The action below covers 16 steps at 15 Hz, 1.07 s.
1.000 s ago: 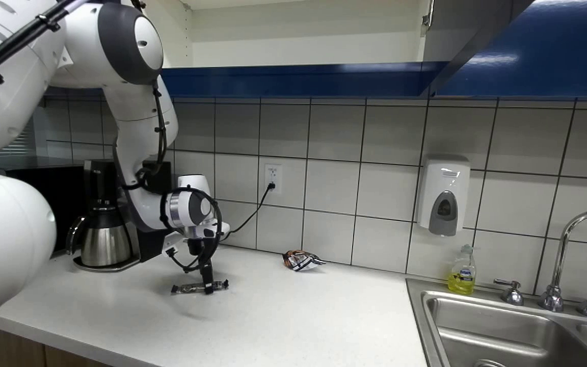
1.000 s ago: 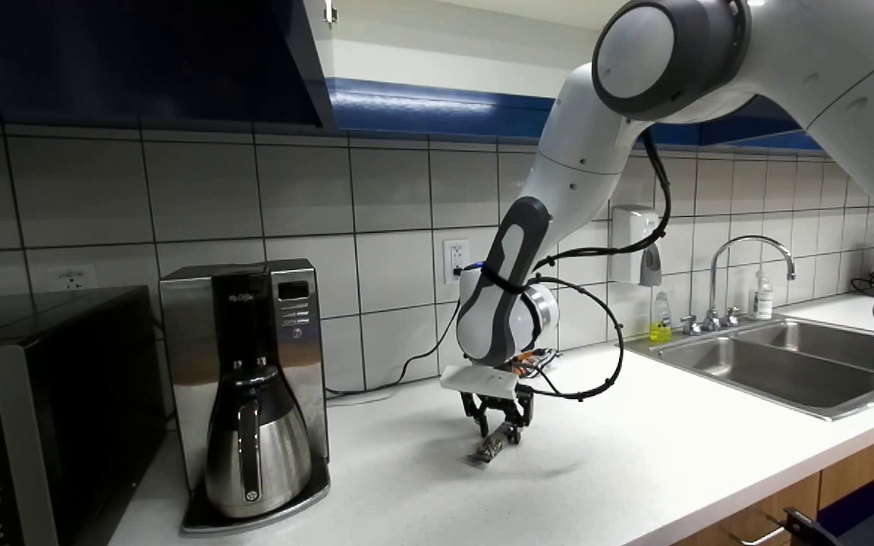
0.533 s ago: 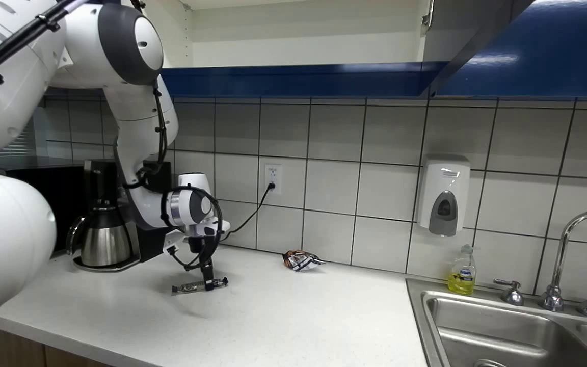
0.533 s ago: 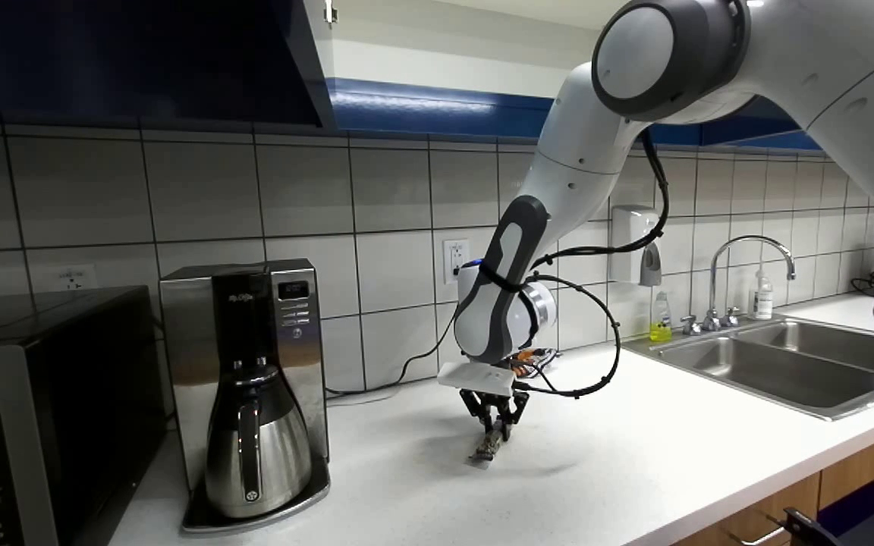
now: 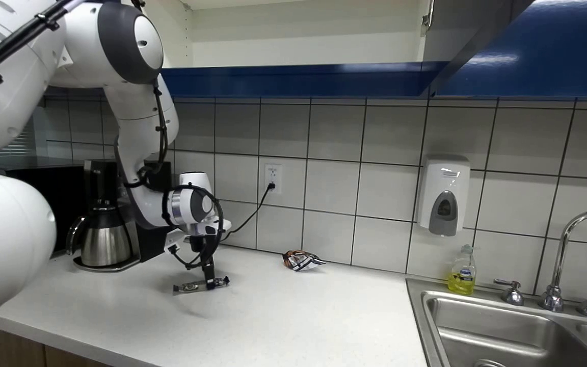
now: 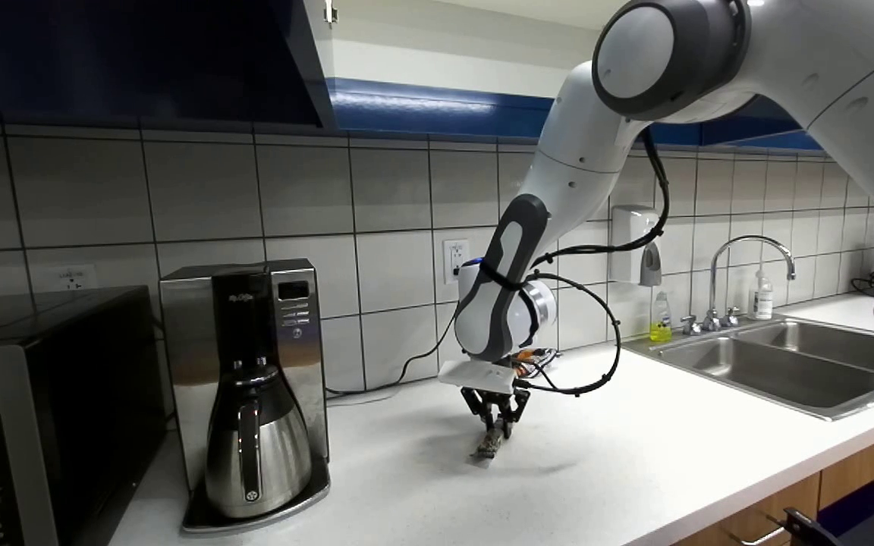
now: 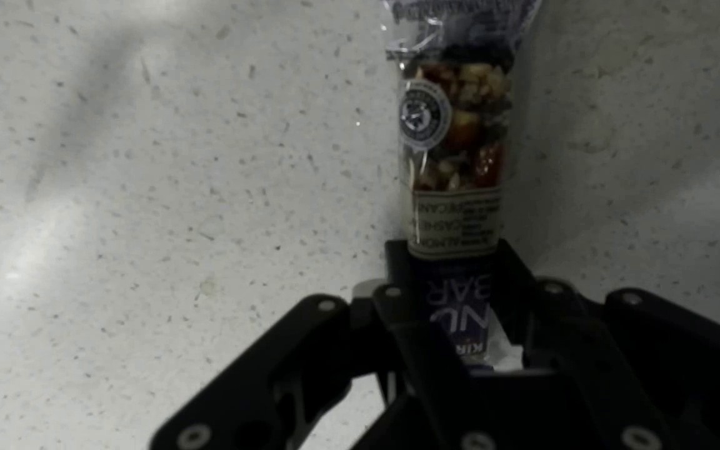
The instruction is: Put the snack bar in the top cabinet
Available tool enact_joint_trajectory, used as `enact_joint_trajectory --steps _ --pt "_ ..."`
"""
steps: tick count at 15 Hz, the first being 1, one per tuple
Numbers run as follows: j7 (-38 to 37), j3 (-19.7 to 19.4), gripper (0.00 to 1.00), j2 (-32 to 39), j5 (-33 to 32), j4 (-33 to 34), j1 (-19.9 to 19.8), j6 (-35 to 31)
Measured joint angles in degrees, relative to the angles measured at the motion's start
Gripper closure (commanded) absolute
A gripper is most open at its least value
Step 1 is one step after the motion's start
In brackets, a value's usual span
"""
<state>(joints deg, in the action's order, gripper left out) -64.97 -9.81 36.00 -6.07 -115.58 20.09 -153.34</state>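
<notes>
A snack bar in a clear and purple wrapper, nuts showing through its window, lies lengthwise between the fingers in the wrist view. My gripper is shut on it nearer one end, one finger against each long side. Both exterior views have the bar low at the counter, below the gripper; whether it still touches the surface I cannot tell. Above and behind the arm, the top cabinet stands open with a pale interior and a blue lower edge. Its upper part is out of view.
A crumpled snack packet lies by the tiled wall. The coffee maker and microwave occupy one end of the counter, the sink and a soap bottle the other. A raised blue cabinet door flanks the opening.
The fingers have closed from both sides onto the snack bar. One end of the bar has shifted very slightly in an exterior view, along with the gripper. The rest of the arm has barely moved.
</notes>
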Motion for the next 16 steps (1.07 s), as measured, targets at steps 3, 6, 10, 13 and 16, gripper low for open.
enact_joint_trajectory --steps 3,6,10,13,16 --pt "0.0 -0.5 0.90 -1.5 -0.1 0.0 0.1 0.6" --pt "0.0 -0.7 0.90 -4.2 -0.8 -0.6 0.2 1.6" --pt "0.0 -0.7 0.90 -8.3 -3.9 -2.4 0.5 3.7" --pt "2.3 -0.2 0.90 -11.3 -7.4 -4.8 0.5 4.1" --pt "6.2 0.5 0.90 -14.8 -11.0 -8.3 0.4 4.1"
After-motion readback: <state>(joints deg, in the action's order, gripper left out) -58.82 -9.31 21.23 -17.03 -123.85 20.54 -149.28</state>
